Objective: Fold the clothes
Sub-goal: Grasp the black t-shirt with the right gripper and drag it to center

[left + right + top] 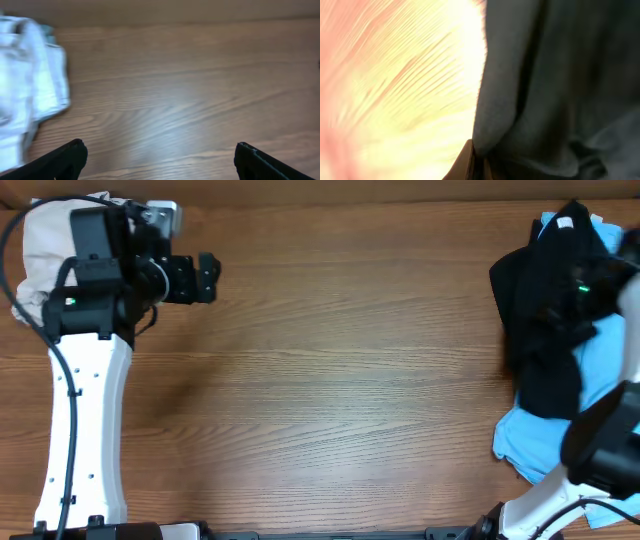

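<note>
- left arm (85, 410) rises closest to the overhead lens, running from 7 o'clock up to 10 o'clock. its left gripper (207, 278) points toward 3 o'clock above the bare wooden table (340, 380), spread apart and holding nothing.
- white clothes (40, 250) lie bunched at 10 o'clock, partly under that arm.
- at 3 o'clock a black garment (540, 340) hangs from the right gripper's fingers and over a light blue garment (535, 445) that spreads toward 4 o'clock. the right gripper is above the cloth, pinching it.
- left wrist view: two dark fingers (70, 157) sit at 7 and 5 o'clock, set wide, with only table between them. the white clothes lie at 9 o'clock, near the 7 o'clock finger.
- right wrist view: the black garment (555, 90) fills 12 to 5 o'clock, right against the lens, and blurred, glaring table takes the 9 o'clock side. this tool is closed.
</note>
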`<action>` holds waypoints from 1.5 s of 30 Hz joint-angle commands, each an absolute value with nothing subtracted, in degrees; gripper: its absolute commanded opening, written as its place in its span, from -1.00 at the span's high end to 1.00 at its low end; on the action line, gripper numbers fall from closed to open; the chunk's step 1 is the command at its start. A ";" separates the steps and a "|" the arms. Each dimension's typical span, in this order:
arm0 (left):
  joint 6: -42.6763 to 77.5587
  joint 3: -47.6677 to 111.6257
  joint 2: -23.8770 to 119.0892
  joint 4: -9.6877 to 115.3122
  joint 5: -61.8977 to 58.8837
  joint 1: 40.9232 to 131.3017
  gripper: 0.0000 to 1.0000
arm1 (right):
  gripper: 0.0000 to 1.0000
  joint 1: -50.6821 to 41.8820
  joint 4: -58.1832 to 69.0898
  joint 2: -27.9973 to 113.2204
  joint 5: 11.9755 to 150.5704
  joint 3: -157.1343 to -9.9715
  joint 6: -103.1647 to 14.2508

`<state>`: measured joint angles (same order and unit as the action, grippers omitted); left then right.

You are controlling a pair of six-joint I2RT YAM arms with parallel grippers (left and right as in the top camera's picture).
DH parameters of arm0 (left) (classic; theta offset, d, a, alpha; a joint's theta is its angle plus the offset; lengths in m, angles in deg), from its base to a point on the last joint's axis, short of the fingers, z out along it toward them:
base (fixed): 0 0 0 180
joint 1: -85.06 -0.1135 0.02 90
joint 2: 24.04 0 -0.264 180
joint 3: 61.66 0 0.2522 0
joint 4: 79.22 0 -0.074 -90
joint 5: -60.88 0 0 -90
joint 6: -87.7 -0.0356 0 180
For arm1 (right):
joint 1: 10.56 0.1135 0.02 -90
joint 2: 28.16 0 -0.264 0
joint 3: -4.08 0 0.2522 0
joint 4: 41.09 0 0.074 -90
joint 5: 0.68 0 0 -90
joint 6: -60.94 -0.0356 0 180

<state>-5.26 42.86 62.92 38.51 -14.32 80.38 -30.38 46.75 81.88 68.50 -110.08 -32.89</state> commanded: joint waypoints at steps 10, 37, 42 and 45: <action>-5.76 45.09 63.05 37.30 -21.20 71.76 -0.99 | 0.81 10.58 43.23 80.24 65.46 -111.13 -33.59; -11.49 45.05 65.93 35.84 -14.21 80.31 -1.00 | 0.15 -14.55 45.05 76.00 69.92 -110.36 -34.58; -11.53 45.05 70.63 35.97 -14.75 84.96 -0.91 | -0.10 -10.44 38.01 77.62 69.96 -109.64 -36.44; -11.03 45.05 73.23 36.47 -14.71 85.49 -0.85 | -0.10 -7.14 32.15 79.30 70.92 -108.68 -39.54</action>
<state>-10.26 43.78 71.11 36.04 -15.17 85.23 -9.98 34.97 78.10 71.69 -109.75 -36.87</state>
